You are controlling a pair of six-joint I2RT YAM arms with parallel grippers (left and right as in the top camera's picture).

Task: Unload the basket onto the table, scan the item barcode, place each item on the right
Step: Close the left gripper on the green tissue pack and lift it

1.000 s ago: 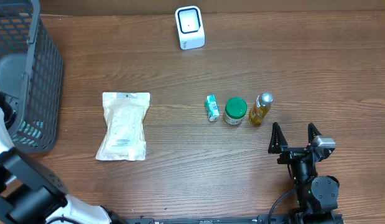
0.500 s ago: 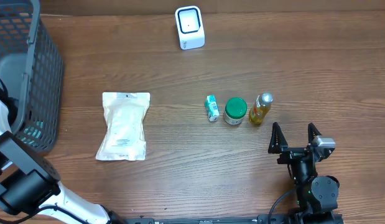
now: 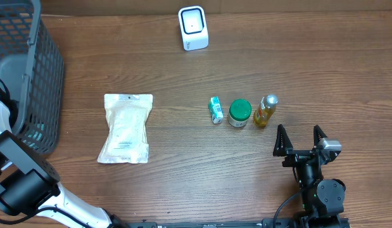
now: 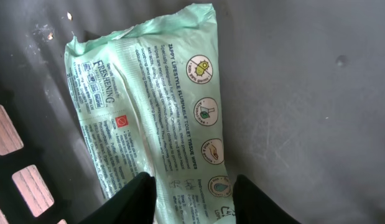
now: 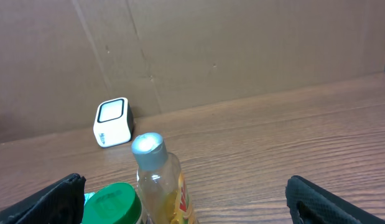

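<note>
at left, beside the basket (image 3: 37,82), the left arm (image 3: 21,180) had shifted and the left gripper (image 4: 195,196) had eased its jaws, straddling the wipes pack (image 4: 155,106) on the basket floor; grip or not, i cannot tell. probably reaching down to pick up the pack. the pack read "zappy lifestyle flushable toilet tissue wipes". the right gripper (image 3: 299,133) gaped wide, empty.

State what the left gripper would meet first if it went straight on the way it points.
The green wipes pack, lying on the basket floor between its fingers; whether they already touch is unclear.
</note>
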